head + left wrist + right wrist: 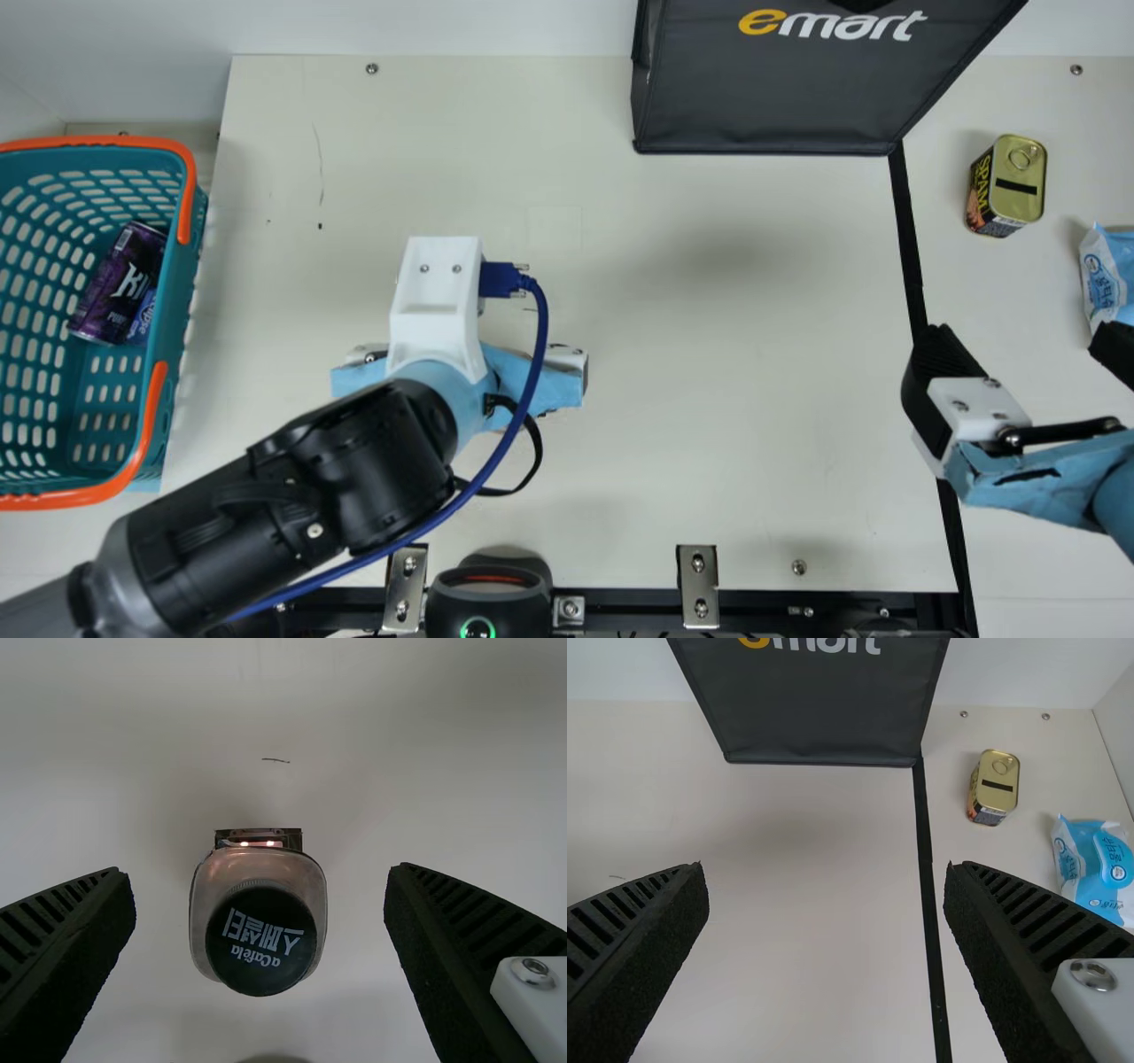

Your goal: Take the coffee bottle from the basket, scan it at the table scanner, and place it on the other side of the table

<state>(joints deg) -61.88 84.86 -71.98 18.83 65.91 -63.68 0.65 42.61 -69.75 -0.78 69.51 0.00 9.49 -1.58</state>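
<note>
On the cream table (735, 425) the coffee bottle (259, 926) stood upright, untouched between the parted fingers of the left gripper (260, 875), the right gripper (824, 873) gaping too, and I feared one finger landing early could topple it.

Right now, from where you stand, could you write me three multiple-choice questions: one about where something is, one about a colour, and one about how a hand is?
1. Where is the purple drink can?
A) Beside the gold-topped tin
B) In the teal basket
C) Beside the black bag

2. What colour is the cap of the coffee bottle?
A) White
B) Yellow
C) Black

3. How is the left hand?
A) Open
B) Closed on the bottle
C) Closed on nothing

1: B, the main view shows the can inside the basket's walls.
2: C, the left wrist view looks onto the black cap.
3: A, its fingers stand wide apart in that same wrist view.
</note>
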